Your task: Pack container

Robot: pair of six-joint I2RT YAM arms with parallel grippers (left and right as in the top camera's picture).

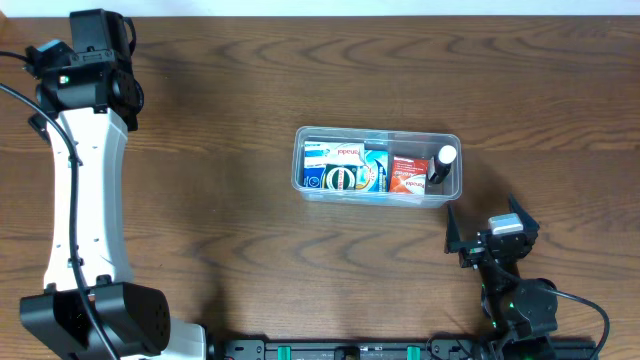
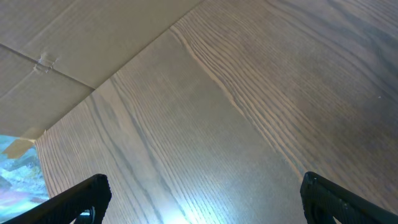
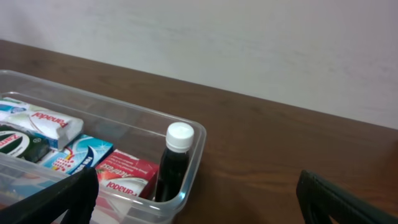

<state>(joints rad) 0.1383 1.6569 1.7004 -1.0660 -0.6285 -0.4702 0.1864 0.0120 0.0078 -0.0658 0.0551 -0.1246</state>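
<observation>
1. A dark brown table (image 1: 230, 200) with a strong wood grain fills the overhead view.
2. In the right wrist view, a plain pale wall (image 3: 249, 43) rises just behind the table's far edge.
3. In the left wrist view, flat brown cardboard (image 2: 81, 31) with a straight seam lies beyond the table's edge.
4. A soft white glare (image 2: 186, 214) sits on the tabletop there; elsewhere the light is even.

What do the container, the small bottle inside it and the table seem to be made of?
The container looks like clear, glossy plastic: the boxes show through its walls. The bottle seems to be dark glass or plastic, shiny, with a white plastic-looking cap. The table shows brown wood grain with a soft sheen; whether it is solid wood or laminate, I cannot tell.
</observation>
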